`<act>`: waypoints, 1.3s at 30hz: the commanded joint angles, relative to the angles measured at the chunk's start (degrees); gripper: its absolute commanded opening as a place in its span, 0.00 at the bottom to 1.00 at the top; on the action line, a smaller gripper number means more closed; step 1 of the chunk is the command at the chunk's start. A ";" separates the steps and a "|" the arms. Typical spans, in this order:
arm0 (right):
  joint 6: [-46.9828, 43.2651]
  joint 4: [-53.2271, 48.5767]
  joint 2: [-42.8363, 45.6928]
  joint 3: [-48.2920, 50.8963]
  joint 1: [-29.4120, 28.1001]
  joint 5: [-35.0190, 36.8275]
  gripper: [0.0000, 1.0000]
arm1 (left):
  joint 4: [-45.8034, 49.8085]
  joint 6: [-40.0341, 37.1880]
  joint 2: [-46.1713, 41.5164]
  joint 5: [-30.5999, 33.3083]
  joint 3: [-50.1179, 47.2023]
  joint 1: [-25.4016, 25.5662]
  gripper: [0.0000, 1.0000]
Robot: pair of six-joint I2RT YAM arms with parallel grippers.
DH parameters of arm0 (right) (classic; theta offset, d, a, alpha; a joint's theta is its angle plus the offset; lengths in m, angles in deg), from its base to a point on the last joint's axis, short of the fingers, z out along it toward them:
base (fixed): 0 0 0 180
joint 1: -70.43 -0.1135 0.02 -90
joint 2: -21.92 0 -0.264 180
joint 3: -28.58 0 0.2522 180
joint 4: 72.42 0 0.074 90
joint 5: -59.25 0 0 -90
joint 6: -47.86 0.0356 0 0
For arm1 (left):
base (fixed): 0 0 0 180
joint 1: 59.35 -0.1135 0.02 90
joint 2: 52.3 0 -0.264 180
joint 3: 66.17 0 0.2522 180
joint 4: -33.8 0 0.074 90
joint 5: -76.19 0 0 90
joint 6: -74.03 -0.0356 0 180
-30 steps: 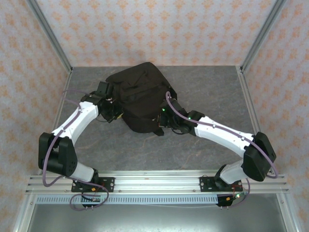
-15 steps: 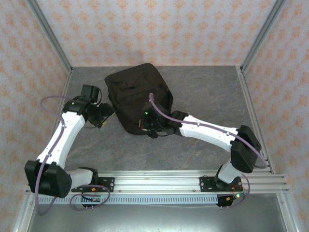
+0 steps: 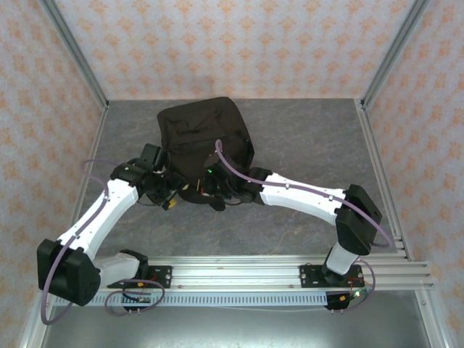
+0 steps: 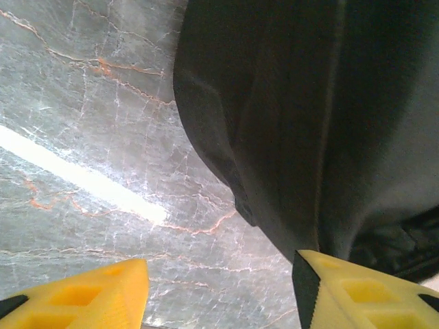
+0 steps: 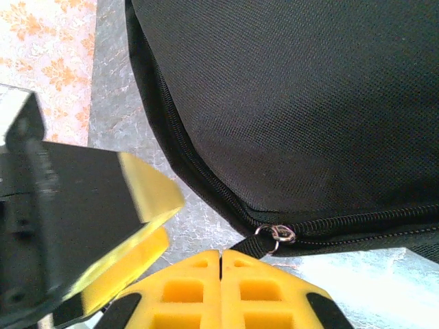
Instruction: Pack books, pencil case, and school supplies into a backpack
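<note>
Two hands meet at the black backpack's point(image 3: 206, 138) near edge, mid-bench point(image 3: 304, 130). Right wrist view reveals the right hand point(image 5: 221, 257) pinching the zip pull point(image 5: 247, 245); left wrist view shows the left hand point(image 4: 219, 274) spread beside the fabric.

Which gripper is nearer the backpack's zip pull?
Right. The right gripper is shut right at the zip pull; the left gripper is open, farther along the edge of the backpack.

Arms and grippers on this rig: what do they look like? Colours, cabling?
Left arm and right arm: white links, black joints, a looping purple cable each. Left gripper and right gripper: yellow fingers with recessed pockets.
</note>
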 commanded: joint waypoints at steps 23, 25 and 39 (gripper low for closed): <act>-10.51 -9.68 9.09 7.21 7.42 11.49 0.00 | 2.78 -8.83 -0.94 5.71 -0.58 -4.17 0.00; -11.20 -9.02 9.11 7.13 7.59 9.94 0.00 | 1.73 -9.31 -1.64 4.73 -0.30 -3.98 0.00; -9.01 -4.94 8.93 8.53 7.60 5.26 0.00 | -6.89 -0.72 3.57 0.75 3.85 4.44 0.45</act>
